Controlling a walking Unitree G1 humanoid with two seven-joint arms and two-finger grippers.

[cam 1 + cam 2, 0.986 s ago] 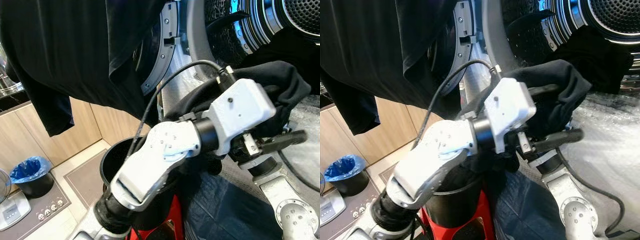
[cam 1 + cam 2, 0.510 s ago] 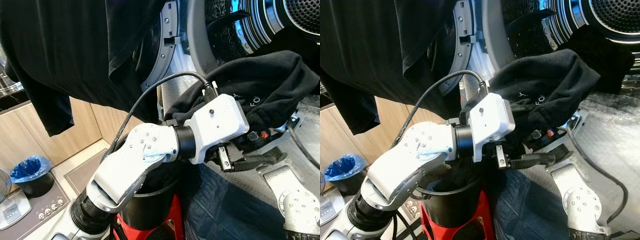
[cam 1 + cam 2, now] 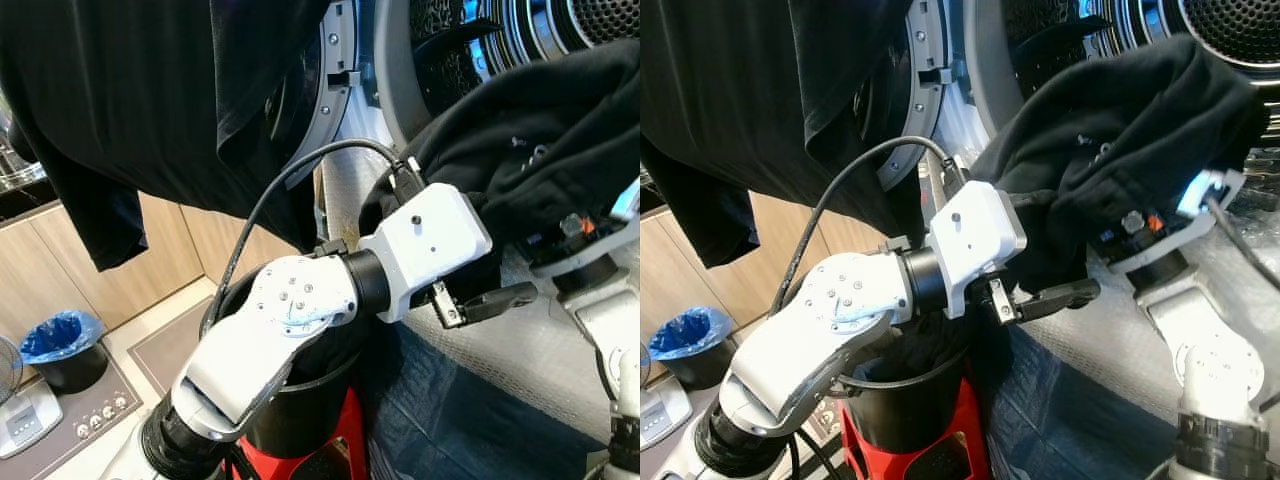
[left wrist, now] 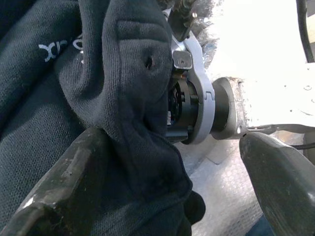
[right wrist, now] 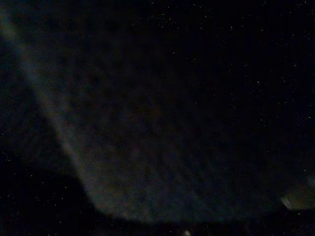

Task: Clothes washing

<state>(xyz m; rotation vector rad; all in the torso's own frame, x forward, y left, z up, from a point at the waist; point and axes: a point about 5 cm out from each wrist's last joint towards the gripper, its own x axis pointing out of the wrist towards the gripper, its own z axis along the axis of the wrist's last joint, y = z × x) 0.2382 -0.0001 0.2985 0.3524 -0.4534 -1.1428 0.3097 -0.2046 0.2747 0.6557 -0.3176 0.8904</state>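
A black sweatshirt [image 3: 540,130] with small white lettering hangs bunched in front of the washer's drum opening [image 3: 1230,30]. It is draped over my right gripper [image 3: 1110,200], which is buried in the cloth; the silver wrist [image 3: 1155,262] pokes out beneath. The right wrist view is dark, with cloth close against it. My left gripper [image 4: 170,147] is open just below and beside the sweatshirt. One finger [image 4: 64,182] is pressed against the hanging fold and the other finger [image 3: 495,300] is free in the air.
A dark shirt [image 3: 130,110] hangs over the open washer door [image 3: 330,90]. A black bucket [image 3: 900,400] sits on a red stool [image 3: 940,450] below my left arm, blue denim [image 3: 470,410] beside it. Bubble wrap [image 3: 1240,220] lies right. A blue-lined bin [image 3: 62,345] stands on the floor far left.
My right arm has lifted the sweatshirt up and to the right, toward the drum. My left arm has drawn back and a little lower, below the sweatshirt.
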